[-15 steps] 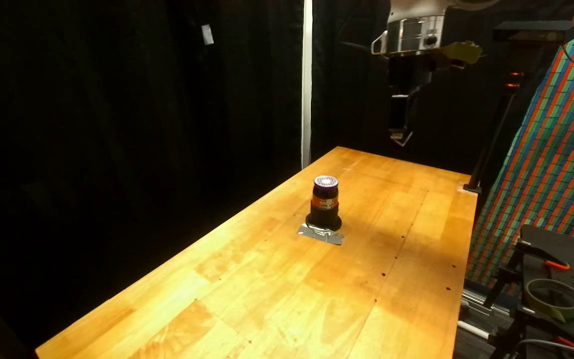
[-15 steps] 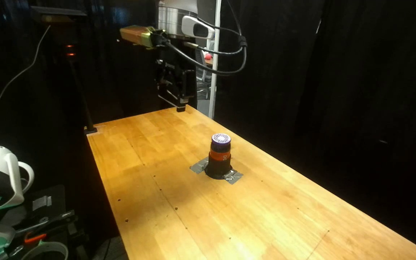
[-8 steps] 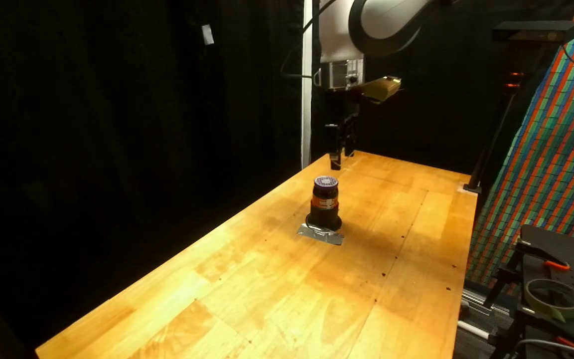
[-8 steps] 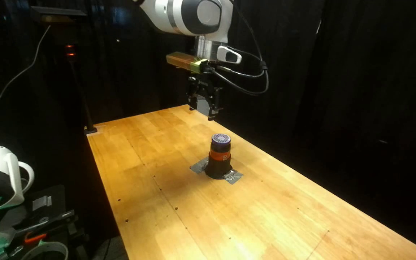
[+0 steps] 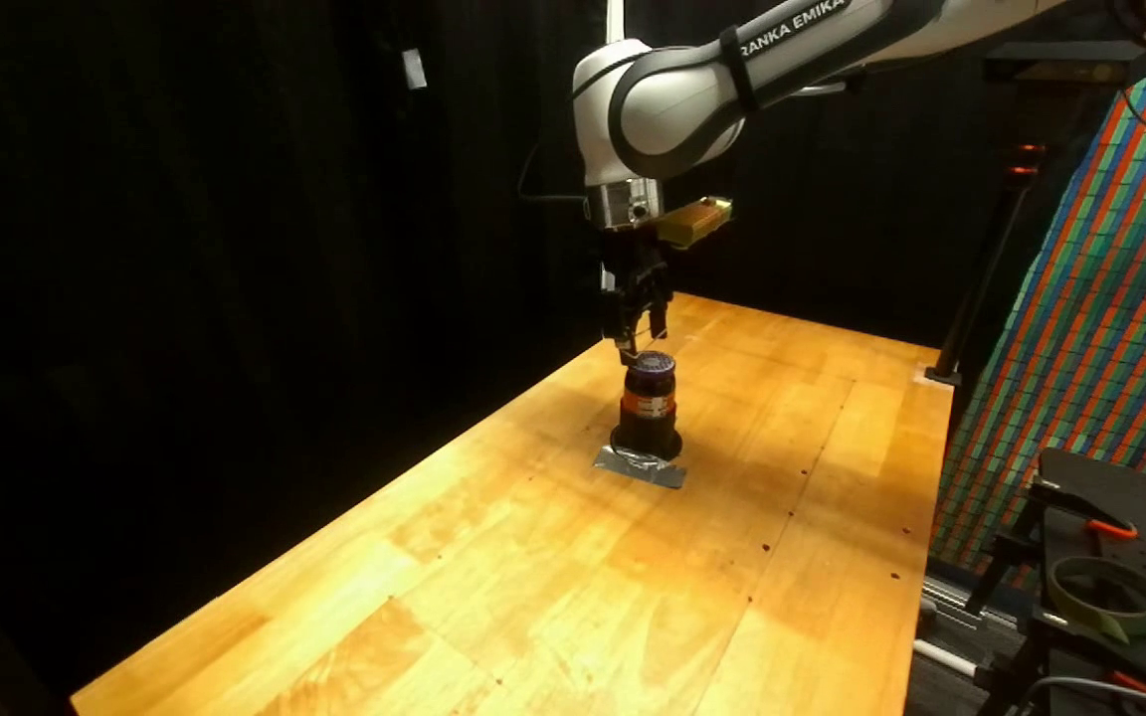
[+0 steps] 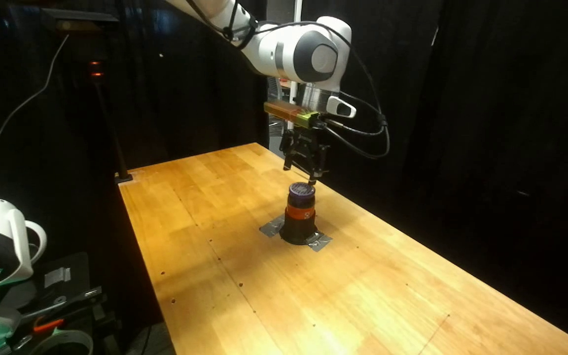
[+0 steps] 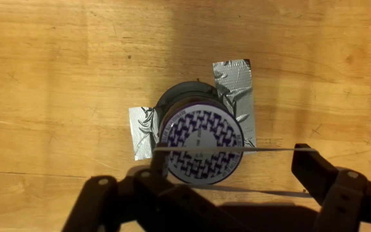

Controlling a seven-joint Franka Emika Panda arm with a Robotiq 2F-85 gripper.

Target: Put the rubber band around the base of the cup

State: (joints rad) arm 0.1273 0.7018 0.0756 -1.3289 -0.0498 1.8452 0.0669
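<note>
Rubber band (image 7: 271, 149) stretched; end effector (image 7: 232, 153) spread wide within it; near cup (image 6: 300, 214)

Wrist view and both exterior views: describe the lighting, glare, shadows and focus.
Wrist view: the silver tape glints along its creases, and the gripper fingers in front look dark and slightly soft; both exterior views: warm light brightens the tabletop, a soft shadow falls beside the cup, and the black curtain shows almost no detail.

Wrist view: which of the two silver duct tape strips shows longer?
The right-hand silver duct tape strip: in the picture it reaches past the top of the round black base; the left-hand silver duct tape strip stops short of that.
</note>
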